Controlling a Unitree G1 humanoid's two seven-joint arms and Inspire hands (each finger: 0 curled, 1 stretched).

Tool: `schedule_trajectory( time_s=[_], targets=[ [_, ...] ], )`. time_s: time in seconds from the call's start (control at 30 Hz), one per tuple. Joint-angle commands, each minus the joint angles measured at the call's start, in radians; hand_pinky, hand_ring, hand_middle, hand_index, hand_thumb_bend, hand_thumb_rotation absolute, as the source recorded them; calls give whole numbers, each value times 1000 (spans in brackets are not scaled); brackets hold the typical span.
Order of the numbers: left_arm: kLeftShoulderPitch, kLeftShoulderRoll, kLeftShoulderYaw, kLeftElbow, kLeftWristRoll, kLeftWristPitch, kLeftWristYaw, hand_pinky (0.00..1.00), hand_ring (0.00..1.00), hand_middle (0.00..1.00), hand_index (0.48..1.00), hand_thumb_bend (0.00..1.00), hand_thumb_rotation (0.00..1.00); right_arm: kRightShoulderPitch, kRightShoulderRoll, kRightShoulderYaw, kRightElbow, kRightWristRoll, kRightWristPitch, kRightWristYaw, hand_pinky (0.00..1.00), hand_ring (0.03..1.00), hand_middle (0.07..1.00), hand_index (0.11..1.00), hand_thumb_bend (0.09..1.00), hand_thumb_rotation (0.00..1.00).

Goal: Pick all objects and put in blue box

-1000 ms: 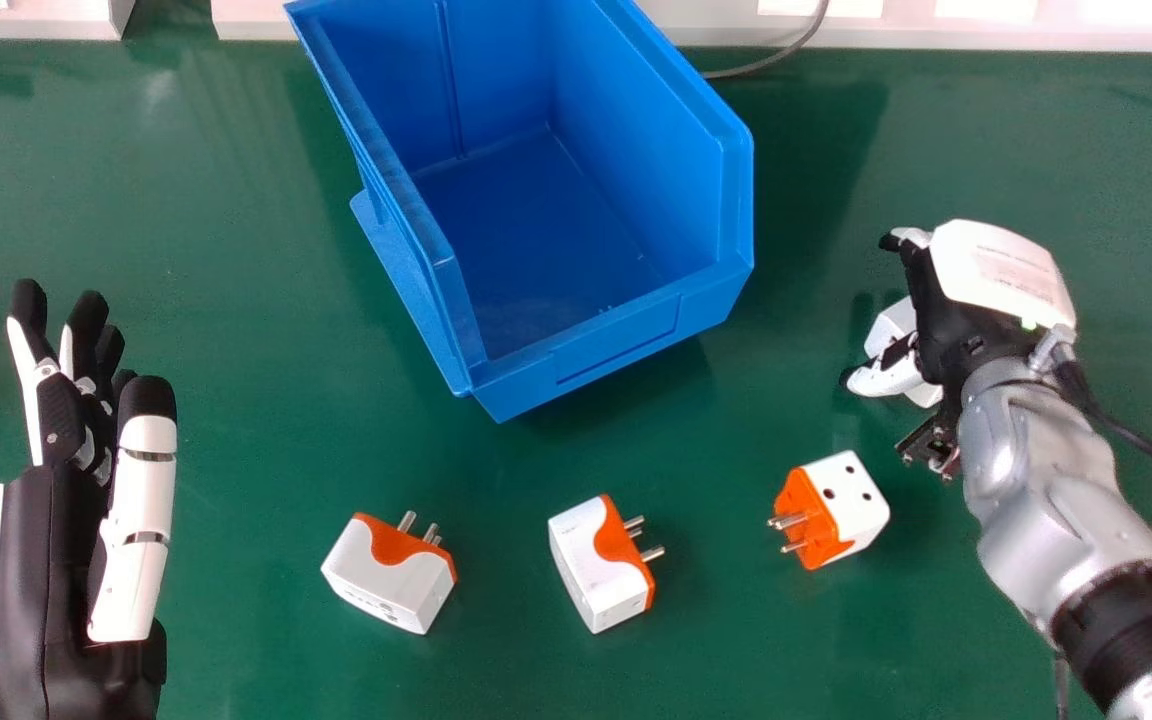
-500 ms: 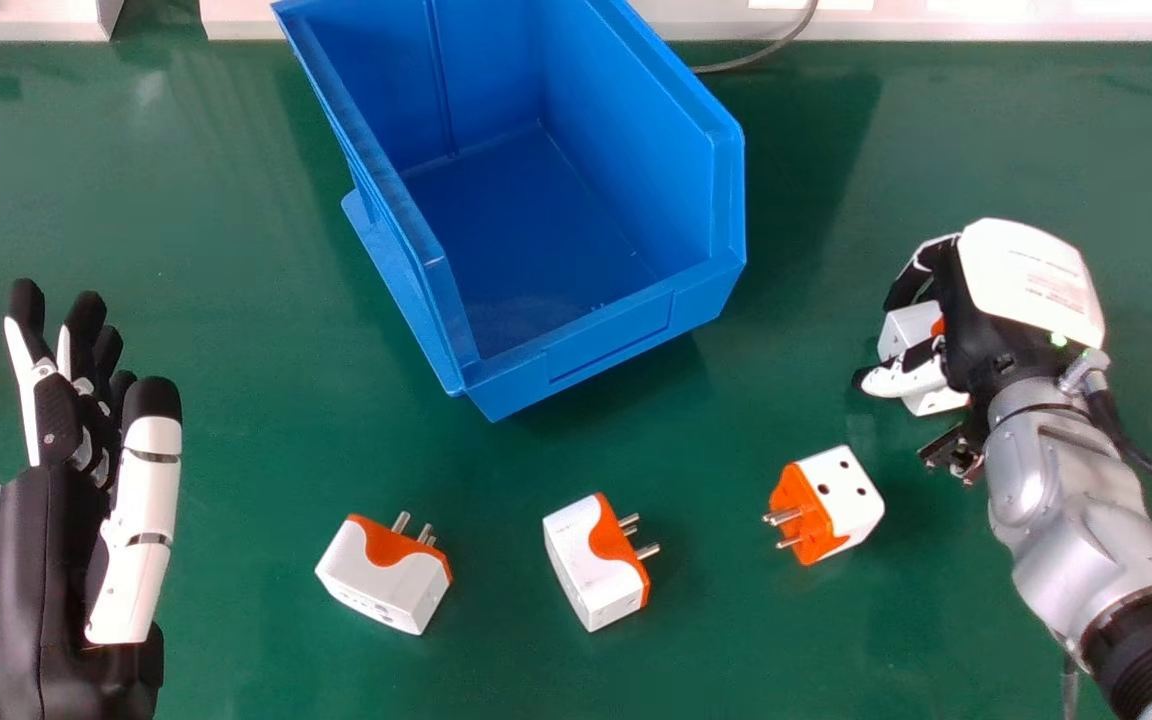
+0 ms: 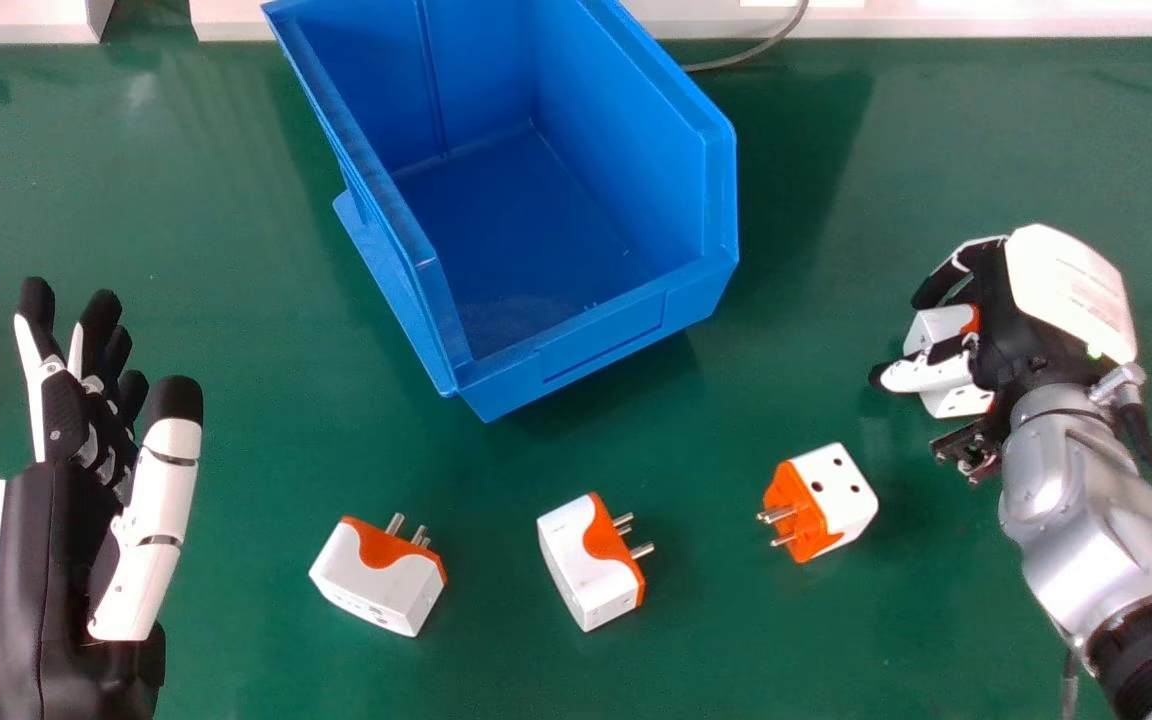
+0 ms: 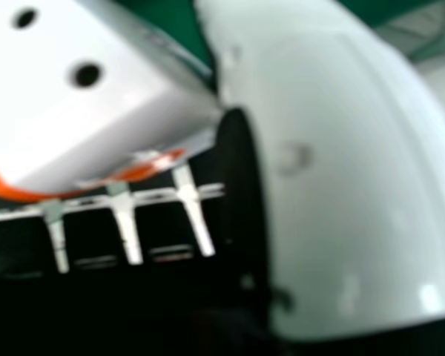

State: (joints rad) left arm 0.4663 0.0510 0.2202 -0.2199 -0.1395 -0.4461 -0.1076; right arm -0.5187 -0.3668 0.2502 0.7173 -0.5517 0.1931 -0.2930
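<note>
At the right of the head view, my right hand has its fingers curled behind a white and orange plug adapter and its thumb across the front. Whether that adapter touches the table cannot be told. In the right hand view the adapter lies against the fingers, beside the thumb of my right hand. Three similar adapters lie on the green table: one at left, one in the middle, one nearer the right hand. The blue box holds nothing visible. My left hand is open, fingers straight, at the left.
The blue box stands at the back centre, its low front edge towards me. A grey cable runs behind it, by a pale ledge along the table's far edge. Another cable hangs along the right forearm.
My right hand has shifted to the right and its fingers have curled round the adapter, which moved right with it. The left thumb has swung slightly outward. The whole head view has shifted a little.
</note>
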Motion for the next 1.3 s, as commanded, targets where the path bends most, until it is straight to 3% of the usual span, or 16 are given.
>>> schedule_trajectory(
  time_s=[0.0,0.13,0.27,0.33,0.4,0.47,0.6,0.83,0.93,1.1,1.27],
  targets=[
    [7,8,11,-28,-5,-7,0,1000,1000,993,970,425,654,15,-22,-29,-71,12,-14,-11,303,437,513,530,492,0],
    [8,6,12,-33,-15,-2,-2,1000,1000,991,968,417,630,73,-25,-67,-174,42,-23,10,307,429,509,516,494,0],
    [6,11,13,-33,-14,-3,-4,1000,1000,994,970,428,628,130,-24,-100,-304,64,11,57,300,418,495,528,493,0],
    [9,11,12,-39,-20,6,-5,1000,1000,997,973,432,630,161,-27,-114,-378,72,32,92,296,411,491,538,491,0],
    [11,12,13,-41,-8,2,-2,1000,1000,999,977,423,632,190,-24,-133,-448,86,53,122,295,407,491,544,490,0],
    [13,11,12,-44,-16,3,-5,1000,1000,1000,981,415,635,226,-25,-142,-524,86,64,147,296,407,494,544,491,0],
    [18,7,17,-49,10,1,11,1000,1000,998,979,409,644,328,-26,-158,-699,88,39,182,306,422,508,534,492,0],
    [13,8,19,-51,-10,15,3,1000,1000,1000,988,398,653,478,-4,-158,-967,84,6,224,311,447,521,497,493,0],
    [11,8,20,-51,-6,18,4,1000,1000,1000,988,413,653,515,8,-140,-1026,62,-42,209,313,423,509,489,494,0],
    [5,5,18,-47,-10,17,2,1000,1000,1000,988,410,641,536,37,-108,-1082,58,-124,220,315,422,520,508,492,0],
    [4,0,17,-48,11,16,14,1000,1000,1000,988,403,647,517,61,-66,-1097,38,-168,235,308,427,525,550,488,0]
  ],
)
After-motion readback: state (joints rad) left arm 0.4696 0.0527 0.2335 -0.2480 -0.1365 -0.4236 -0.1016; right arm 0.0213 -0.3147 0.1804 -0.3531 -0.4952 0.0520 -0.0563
